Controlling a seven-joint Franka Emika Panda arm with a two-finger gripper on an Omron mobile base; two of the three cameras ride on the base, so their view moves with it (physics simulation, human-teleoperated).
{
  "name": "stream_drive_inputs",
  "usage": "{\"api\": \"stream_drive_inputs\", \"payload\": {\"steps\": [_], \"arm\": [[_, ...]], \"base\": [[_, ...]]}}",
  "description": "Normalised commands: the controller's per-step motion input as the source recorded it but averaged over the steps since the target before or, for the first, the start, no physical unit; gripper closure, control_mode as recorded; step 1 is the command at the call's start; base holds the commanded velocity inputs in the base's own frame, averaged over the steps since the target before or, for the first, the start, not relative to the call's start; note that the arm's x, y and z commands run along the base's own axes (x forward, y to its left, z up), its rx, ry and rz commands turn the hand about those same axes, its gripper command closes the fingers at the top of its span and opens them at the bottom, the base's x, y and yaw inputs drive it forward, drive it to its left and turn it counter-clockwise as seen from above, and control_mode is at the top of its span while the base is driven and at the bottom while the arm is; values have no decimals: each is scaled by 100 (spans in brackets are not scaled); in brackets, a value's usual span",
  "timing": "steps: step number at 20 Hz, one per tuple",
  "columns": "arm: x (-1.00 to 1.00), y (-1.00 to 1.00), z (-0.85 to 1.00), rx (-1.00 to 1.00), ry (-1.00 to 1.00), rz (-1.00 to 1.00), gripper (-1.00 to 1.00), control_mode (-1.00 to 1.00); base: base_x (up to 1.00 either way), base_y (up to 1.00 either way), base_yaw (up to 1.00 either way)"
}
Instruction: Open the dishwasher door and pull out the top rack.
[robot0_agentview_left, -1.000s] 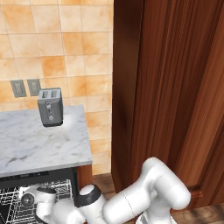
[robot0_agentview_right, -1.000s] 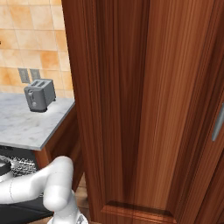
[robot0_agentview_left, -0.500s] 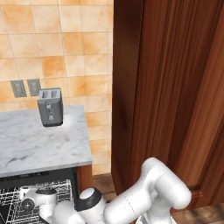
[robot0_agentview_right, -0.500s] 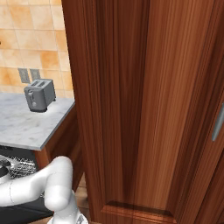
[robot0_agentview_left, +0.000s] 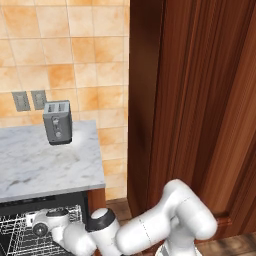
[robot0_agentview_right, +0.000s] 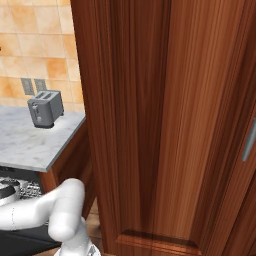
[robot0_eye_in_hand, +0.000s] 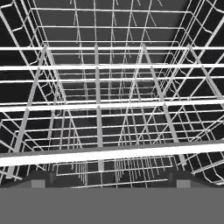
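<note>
The top rack (robot0_eye_in_hand: 105, 105), a white wire basket, sits under the marble worktop (robot0_agentview_left: 45, 165), its front bar right before the pincer (robot0_eye_in_hand: 107, 179), whose jaws stand wide, holding nothing. A grey toaster (robot0_agentview_left: 57, 121) stands on the worktop against orange tiles, beside tall wooden cabinets (robot0_agentview_right: 165, 125).
</note>
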Motion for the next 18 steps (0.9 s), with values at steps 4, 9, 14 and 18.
{"api": "stream_drive_inputs", "payload": {"steps": [4, 9, 14, 18], "arm": [[59, -14, -90, 0, 5, 0, -100, -100], [-22, -2, -100, 0, 16, 0, -100, -100], [-82, 0, -92, 0, 15, 0, -100, -100], [-100, -2, -80, 0, 13, 0, -100, -100]], "base": [[0, 0, 0], [0, 0, 0], [0, 0, 0], [0, 0, 0]]}}
